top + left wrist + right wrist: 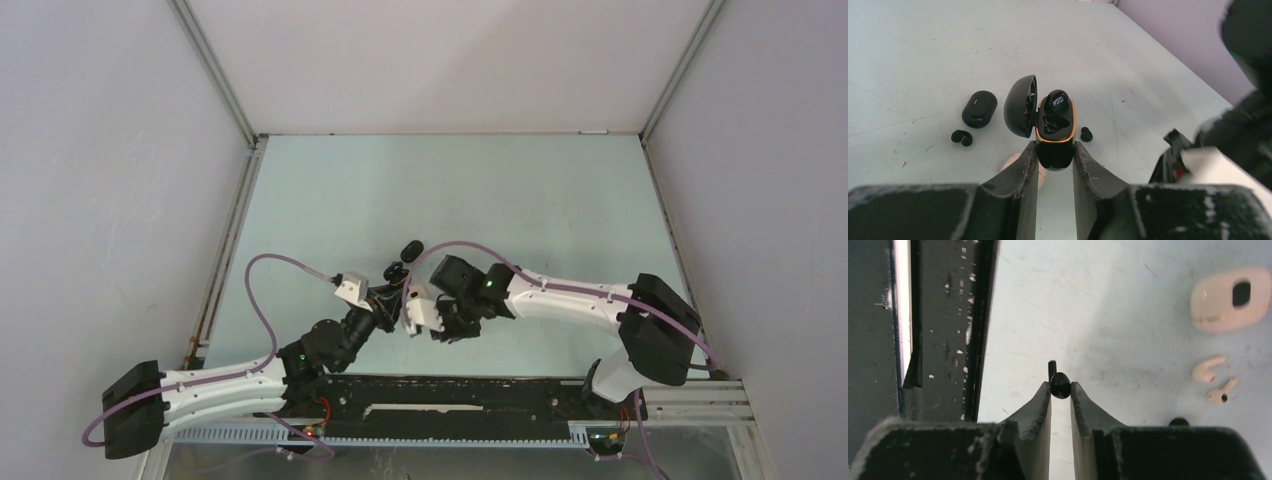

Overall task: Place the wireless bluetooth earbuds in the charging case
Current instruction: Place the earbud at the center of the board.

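We see the table (923, 40) under both arms. The left claw (1055, 147) is clamped on the charging case (1055, 131), which juts out ahead of its tips with the lid open and 1 seated earbud (1055, 100) inside. A closed black case (979, 108) lies ahead-left of that claw. The right claw (1061, 386) is narrowed, pinching a second black earbud (1060, 384) at its tips. 2 whitish earbuds (1208, 369) lie to its right.

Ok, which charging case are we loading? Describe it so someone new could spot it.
In the left wrist view, find the left arm's fingers at the bottom centre; the open black charging case is clamped between them. Unlike the closed black case lying to its left, its lid is open, its rim is gold, and a black earbud sits inside.
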`<move>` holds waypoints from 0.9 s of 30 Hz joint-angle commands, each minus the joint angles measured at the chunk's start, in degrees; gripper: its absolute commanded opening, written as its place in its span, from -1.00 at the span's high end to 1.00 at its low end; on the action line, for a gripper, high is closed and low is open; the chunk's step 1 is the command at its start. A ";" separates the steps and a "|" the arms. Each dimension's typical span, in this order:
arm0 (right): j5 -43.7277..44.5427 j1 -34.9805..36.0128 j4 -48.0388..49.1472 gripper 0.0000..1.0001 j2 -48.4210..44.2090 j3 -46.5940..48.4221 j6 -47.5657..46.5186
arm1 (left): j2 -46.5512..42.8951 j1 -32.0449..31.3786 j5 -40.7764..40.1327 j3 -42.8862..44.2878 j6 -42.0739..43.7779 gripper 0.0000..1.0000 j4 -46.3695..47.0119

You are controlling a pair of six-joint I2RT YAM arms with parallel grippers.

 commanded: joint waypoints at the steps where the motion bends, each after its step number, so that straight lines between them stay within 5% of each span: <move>1: -9.03 -7.53 -1.38 0.73 -2.10 2.10 6.66 | -0.65 0.30 0.03 -0.46 -0.80 1.00 2.68; 7: -12.70 -19.03 -2.19 0.73 -2.13 -0.02 15.68 | -1.83 0.35 -0.22 -0.58 -0.81 1.00 1.55; 11: -7.63 -25.10 -3.92 0.71 -2.94 -1.37 20.06 | -1.67 0.35 0.07 -0.41 -0.72 1.00 1.54; 16: -7.33 -30.03 -7.72 0.27 -2.69 -1.18 29.18 | -0.94 0.32 0.37 -0.23 -0.64 1.00 1.58; 20: -19.42 -32.70 -11.28 0.15 4.34 3.33 34.75 | 0.33 0.31 0.67 0.52 -0.35 1.00 1.57; 27: -33.02 -36.27 -26.58 0.37 13.48 18.21 21.05 | 1.07 0.30 1.26 2.12 0.68 1.00 0.66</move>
